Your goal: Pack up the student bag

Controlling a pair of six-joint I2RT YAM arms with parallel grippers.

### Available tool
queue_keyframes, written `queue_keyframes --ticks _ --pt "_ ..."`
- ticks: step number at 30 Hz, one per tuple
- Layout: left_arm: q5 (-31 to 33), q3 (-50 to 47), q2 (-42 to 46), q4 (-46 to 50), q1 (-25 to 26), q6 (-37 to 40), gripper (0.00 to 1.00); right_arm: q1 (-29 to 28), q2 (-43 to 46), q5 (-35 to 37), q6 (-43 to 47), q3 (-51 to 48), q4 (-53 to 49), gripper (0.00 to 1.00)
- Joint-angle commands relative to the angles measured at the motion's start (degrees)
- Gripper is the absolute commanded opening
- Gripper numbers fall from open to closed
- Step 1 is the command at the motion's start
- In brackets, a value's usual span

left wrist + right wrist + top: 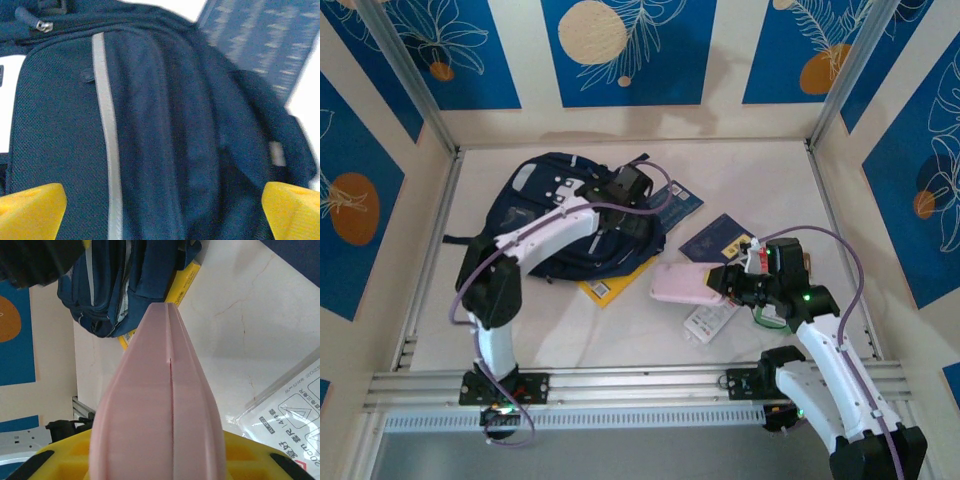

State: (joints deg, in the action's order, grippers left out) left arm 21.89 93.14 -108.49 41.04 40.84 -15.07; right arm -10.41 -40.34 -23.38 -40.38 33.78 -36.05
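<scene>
Right gripper (725, 284) grips a pink case (685, 283), its length pointing far-left toward the backpack (545, 185) (left gripper (162, 210) hovers there, released).

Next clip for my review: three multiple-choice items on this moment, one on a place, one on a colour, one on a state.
1. Where on the white table does the navy-blue fabric backpack lie? A far left; B near right corner; C on the rail.
2. What colour is the rigid oblong case in the right pincer? A green; B pink; C black.
3. How is the left pincer? A shut on a strap; B open above the backpack; C shut on a book.
1A, far left in the top view; 2B, pink shows between the yellow fingers; 3B, its fingers stand wide apart over the fabric.
</scene>
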Motion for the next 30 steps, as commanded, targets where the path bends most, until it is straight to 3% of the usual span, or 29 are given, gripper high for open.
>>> queue_keyframes --ticks 1,11,22,24,28,30 --pt "2.9 3.2 -2.2 2.6 -3.0 -2.0 1.0 0.6 0.7 -1.6 1.4 0.3 1.3 0.25" --pt "-8.8 2.8 -8.4 -0.8 -5.6 -2.3 1.0 2.2 0.0 -3.5 1.1 -2.5 5.0 0.26" --pt "-10.7 1.1 -9.7 -2.1 -5.5 -2.5 0.96 2.6 0.6 -3.6 0.7 -2.7 4.9 0.26" --pt "-9.9 0.5 -9.6 -2.6 -5.6 -2.5 0.87 2.5 0.8 -3.8 0.4 -2.9 5.0 0.26" --pt "-11.0 0.8 -9.9 -1.8 -6.9 -3.3 0.47 2.6 1.7 -3.4 0.1 -2.5 4.4 0.26" --pt "-13.1 0.1 -8.8 -2.5 -7.7 -4.1 0.34 2.6 2.4 -2.2 0.5 -1.5 3.1 0.25"
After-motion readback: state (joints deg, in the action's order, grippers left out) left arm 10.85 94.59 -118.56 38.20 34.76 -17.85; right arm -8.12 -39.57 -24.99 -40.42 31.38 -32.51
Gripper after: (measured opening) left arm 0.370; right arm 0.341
